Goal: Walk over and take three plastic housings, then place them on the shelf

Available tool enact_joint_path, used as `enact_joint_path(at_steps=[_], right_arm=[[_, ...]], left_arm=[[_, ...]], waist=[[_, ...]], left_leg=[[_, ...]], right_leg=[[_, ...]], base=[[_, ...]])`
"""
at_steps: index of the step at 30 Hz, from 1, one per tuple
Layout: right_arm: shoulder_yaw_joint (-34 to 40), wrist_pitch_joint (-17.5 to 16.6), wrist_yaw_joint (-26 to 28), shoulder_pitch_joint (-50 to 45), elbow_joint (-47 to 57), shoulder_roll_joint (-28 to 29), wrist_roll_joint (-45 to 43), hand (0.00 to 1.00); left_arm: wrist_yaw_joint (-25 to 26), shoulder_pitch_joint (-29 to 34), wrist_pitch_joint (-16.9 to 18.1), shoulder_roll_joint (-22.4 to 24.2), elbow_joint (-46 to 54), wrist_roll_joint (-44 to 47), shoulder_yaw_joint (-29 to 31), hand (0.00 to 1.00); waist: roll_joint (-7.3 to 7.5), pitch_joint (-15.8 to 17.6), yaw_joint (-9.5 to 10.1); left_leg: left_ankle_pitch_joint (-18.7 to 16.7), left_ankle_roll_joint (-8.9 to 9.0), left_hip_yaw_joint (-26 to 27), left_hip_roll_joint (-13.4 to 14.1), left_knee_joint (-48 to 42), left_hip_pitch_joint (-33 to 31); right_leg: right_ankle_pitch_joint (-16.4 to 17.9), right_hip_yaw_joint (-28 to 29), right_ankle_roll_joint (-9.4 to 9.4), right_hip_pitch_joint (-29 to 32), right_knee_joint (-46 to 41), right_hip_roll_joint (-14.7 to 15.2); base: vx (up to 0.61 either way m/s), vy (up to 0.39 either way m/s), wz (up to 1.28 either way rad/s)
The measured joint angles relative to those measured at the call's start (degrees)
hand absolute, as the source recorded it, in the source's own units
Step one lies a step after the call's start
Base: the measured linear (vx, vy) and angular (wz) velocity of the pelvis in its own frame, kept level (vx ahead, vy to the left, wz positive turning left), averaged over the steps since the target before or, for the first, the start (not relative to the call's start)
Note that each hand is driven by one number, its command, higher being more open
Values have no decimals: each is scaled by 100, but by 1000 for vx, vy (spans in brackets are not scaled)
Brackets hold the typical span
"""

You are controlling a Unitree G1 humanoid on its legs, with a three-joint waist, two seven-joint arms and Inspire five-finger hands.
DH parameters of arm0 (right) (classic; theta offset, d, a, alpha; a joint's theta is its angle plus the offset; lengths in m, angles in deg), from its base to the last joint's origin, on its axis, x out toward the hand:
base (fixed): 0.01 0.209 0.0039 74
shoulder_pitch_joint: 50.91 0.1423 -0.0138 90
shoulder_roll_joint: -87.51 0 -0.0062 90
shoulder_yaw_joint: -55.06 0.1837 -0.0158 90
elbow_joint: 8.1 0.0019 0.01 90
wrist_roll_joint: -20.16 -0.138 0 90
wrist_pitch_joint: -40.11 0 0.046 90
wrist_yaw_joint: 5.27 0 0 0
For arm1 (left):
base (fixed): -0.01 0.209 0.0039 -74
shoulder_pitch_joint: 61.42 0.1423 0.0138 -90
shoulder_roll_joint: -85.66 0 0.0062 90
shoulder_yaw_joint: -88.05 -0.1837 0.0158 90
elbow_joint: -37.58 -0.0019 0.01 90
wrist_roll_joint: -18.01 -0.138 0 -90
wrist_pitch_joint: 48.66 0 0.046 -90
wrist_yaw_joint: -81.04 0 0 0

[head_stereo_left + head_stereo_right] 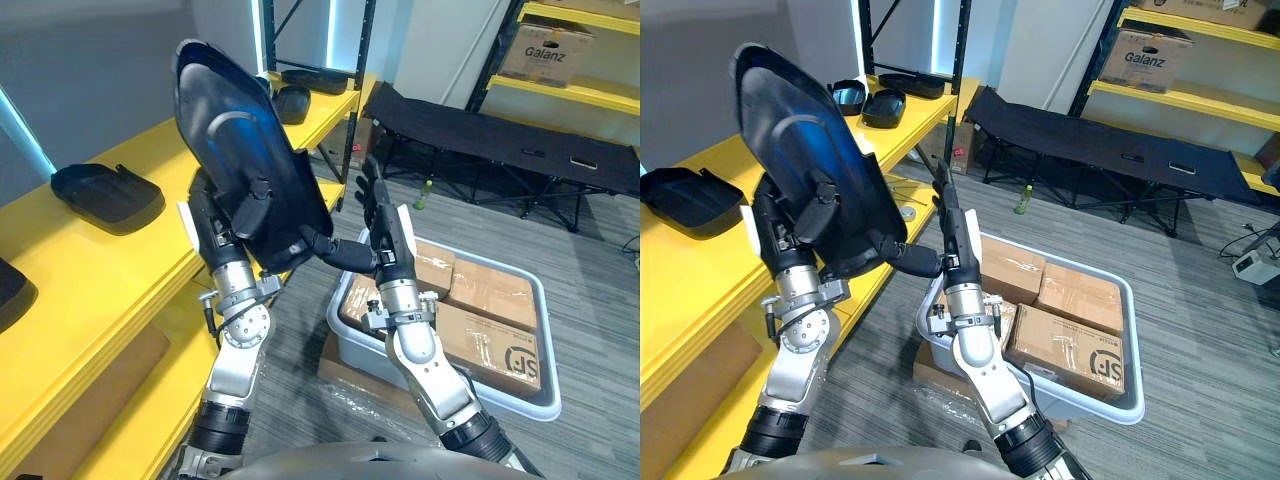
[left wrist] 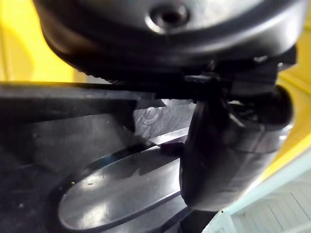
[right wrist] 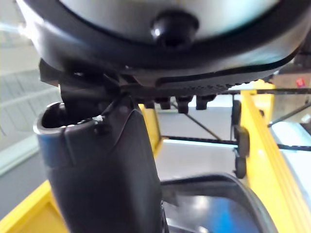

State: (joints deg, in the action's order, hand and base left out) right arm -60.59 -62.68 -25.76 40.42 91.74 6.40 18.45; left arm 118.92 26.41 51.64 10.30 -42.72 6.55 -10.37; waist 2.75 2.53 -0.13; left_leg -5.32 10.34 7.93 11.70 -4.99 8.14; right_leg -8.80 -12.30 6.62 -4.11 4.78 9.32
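Left hand (image 1: 218, 238) pinches black housing (image 1: 240, 130), held upright by yellow shelf (image 1: 100, 260).
Right hand (image 1: 384, 238): fingers straight, thumb touching housing's lower edge.

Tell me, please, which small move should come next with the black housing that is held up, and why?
Probably carry the housing leftward over the yellow shelf and lower it onto a bare part. The left hand grips it tilted in the air, the right hand props its lower edge with the thumb, and another housing already lies on that shelf.

Dark plastic housing (image 1: 800, 150) aloft in left robot hand (image 1: 775, 240) (thumb across its face), right robot hand (image 1: 955, 245) straight-fingered alongside
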Motion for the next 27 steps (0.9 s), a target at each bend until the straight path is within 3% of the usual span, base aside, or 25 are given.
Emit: enact_joint_path(at_steps=[8,13,16,20,27], right_arm=[[1013,-223,793,-349,923,-210,-1600,100],[1567,-190,1215,-1045,921,-123,-2574,100],[1894,-104,1234,-1518,825,104,-2839,100],[2397,-113,1230,-1650,276,368,-2853,100],[2490,-179,1547,-1507,-160,451,-3061,100]], left_arm=[[98,93,-775,-580,421,-1823,31,0],[37,585,-895,-598,421,-1649,161,0],[-115,1040,-549,-325,433,-645,279,0],[-511,1595,198,72,470,884,637,0],[-845,1668,1179,147,1323,1882,1235,0]], waist=[[-63,41,-101],[-227,145,-176],[-317,201,-190],[-327,213,-172],[-343,275,-92]], left_leg=[[-69,-21,16,-8,-89,-94],[-69,-22,93,-9,-75,-166],[-71,-25,125,-9,-55,-167],[-72,-27,130,-9,-45,-165],[-100,-81,43,-17,-79,-201]], right_leg=[[-16,14,26,64,-14,11],[-21,86,37,191,1,8],[-31,117,50,216,-26,4],[-33,123,53,213,-26,4],[5,34,4,158,4,20]], base=[[0,0,0],[-14,20,-7],[11,14,-4],[0,0,0],[-31,10,6]])
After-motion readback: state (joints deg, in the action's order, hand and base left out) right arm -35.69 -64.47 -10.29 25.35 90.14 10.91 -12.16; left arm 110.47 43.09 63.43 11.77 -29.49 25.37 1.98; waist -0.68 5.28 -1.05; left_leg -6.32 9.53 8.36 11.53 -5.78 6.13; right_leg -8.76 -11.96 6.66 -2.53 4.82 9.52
